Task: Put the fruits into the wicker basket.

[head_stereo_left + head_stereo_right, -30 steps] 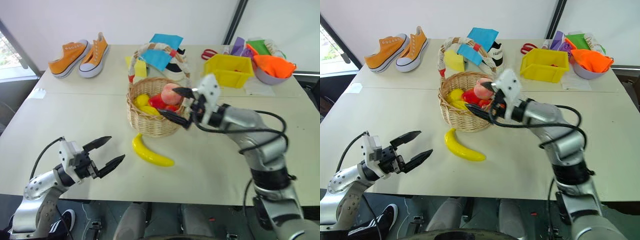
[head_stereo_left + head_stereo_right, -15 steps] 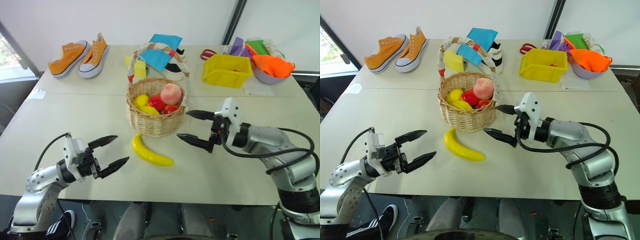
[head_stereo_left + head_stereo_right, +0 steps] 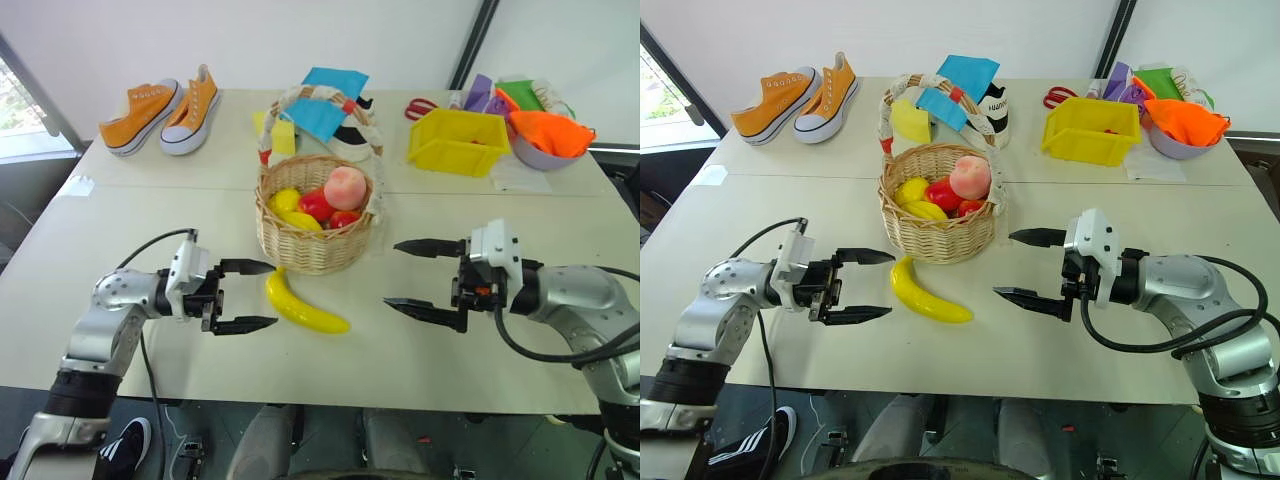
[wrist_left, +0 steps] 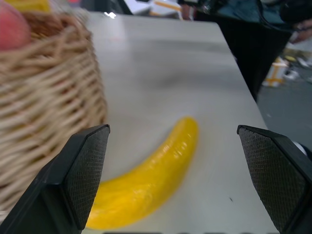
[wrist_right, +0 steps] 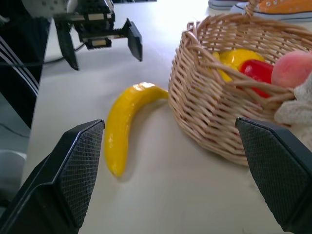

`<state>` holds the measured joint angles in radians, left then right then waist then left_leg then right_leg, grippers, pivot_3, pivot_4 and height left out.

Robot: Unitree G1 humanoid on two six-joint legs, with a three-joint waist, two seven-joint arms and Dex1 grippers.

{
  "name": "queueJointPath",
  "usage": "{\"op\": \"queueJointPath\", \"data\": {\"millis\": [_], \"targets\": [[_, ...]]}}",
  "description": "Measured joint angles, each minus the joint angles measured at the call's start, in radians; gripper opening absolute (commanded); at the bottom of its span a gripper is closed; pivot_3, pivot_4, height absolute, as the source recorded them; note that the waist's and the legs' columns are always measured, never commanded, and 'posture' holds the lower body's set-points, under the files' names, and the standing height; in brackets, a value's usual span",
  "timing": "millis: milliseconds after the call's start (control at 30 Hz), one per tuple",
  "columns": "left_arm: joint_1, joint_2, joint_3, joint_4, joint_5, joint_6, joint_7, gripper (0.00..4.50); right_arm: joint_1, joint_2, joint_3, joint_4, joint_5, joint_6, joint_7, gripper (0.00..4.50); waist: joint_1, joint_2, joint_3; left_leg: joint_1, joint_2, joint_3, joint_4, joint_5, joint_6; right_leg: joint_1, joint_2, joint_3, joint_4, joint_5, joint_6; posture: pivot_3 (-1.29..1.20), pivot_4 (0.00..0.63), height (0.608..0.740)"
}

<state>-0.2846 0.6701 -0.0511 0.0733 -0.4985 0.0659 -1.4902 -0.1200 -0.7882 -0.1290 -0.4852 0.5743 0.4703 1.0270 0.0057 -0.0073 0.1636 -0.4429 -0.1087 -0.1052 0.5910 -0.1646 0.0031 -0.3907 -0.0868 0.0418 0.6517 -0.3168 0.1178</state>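
The yellow banana (image 3: 305, 305) lies on the table just in front of the wicker basket (image 3: 310, 250). The pinkish peach (image 3: 345, 187) rests in the basket on top of smaller red and yellow fruits. My left gripper (image 3: 272, 294) stands open and level, its fingertips either side of the banana's left end without touching it. In the left wrist view the banana (image 4: 151, 175) lies between the fingers (image 4: 87, 165), beside the basket's wall (image 4: 44, 97). My right gripper (image 3: 392, 274) hangs open and empty to the right of the basket, pointing at it.
Orange sneakers (image 3: 160, 110) sit at the back left. A yellow plastic bin (image 3: 457, 140), a bowl with orange cloth (image 3: 548, 135) and red scissors (image 3: 420, 105) stand at the back right. Blue paper (image 3: 330, 100) lies behind the basket's handle.
My left gripper has swung right and reached toward the banana's end. My right gripper has drawn back from the basket, rightward and lower, leaving the peach inside.
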Motion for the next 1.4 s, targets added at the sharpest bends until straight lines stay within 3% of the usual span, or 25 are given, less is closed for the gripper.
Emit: {"op": "queueJointPath", "data": {"millis": [333, 633, 767, 867, 1000, 1300, 1400], "targets": [[-0.211, -0.11, -0.129, 0.225, 0.128, -0.186, -0.106, 4.5, 0.02, 0.017, 0.015, -0.008, -0.006, 0.002, -0.05, 4.48, 0.004, -0.001, 0.0, 0.0, -0.001, 0.0, 0.002, 0.0, 0.001, 0.001, 0.0, 0.0, 0.0, 0.001, 0.001, 0.0, 0.15, 0.74], [-0.308, -0.04, -0.323, 0.282, 0.195, -0.186, -0.118, 4.5, -0.022, 0.028, 0.059, -0.008, -0.013, 0.002, -0.076, 4.48, -0.01, -0.001, 0.0, 0.0, -0.001, -0.001, 0.003, 0.0, 0.001, 0.002, 0.0, 0.0, 0.003, 0.001, 0.003, 0.0, 0.15, 0.74], [-0.332, -0.09, -0.331, 0.345, 0.258, -0.24, -0.113, 4.5, -0.035, 0.041, 0.071, -0.007, -0.012, 0.002, -0.087, 4.48, -0.017, -0.001, 0.0, 0.0, -0.001, -0.001, 0.004, 0.001, 0.001, 0.002, 0.0, 0.0, 0.002, 0.001, 0.003, 0.0, 0.15, 0.74], [-0.339, -0.094, -0.349, 0.351, 0.267, -0.224, -0.113, 3.68, -0.041, 0.043, 0.073, -0.007, -0.012, 0.002, -0.094, 4.5, -0.02, -0.001, 0.0, 0.0, 0.0, -0.001, 0.003, 0.001, 0.001, 0.003, 0.001, -0.001, 0.004, 0.002, 0.003, 0.0, 0.15, 0.74], [-0.348, -0.045, -0.368, 0.315, 0.246, -0.204, -0.113, 1.76, -0.062, 0.043, 0.074, -0.001, -0.012, 0.002, -0.099, 4.5, -0.026, 0.0, 0.0, 0.0, 0.0, -0.001, 0.003, 0.001, 0.001, 0.002, 0.001, 0.0, 0.006, 0.001, 0.003, 0.0, 0.15, 0.74], [-0.196, 0.119, -0.358, 0.036, 0.03, 0.063, -0.12, 1.76, -0.074, 0.044, 0.076, 0.021, -0.019, -0.005, -0.097, 4.5, -0.02, -0.001, 0.0, 0.0, 0.0, -0.001, 0.004, 0.001, 0.001, 0.001, 0.001, 0.0, 0.007, 0.001, 0.003, 0.0, 0.15, 0.74], [-0.153, 0.118, -0.317, -0.045, -0.025, 0.144, -0.108, 1.76, -0.074, 0.044, 0.076, 0.025, -0.02, -0.006, -0.095, 4.5, -0.018, -0.001, 0.0, 0.0, 0.0, -0.001, 0.005, 0.001, 0.001, 0.001, 0.001, 0.0, 0.007, 0.001, 0.003, 0.0, 0.15, 0.74]]}}
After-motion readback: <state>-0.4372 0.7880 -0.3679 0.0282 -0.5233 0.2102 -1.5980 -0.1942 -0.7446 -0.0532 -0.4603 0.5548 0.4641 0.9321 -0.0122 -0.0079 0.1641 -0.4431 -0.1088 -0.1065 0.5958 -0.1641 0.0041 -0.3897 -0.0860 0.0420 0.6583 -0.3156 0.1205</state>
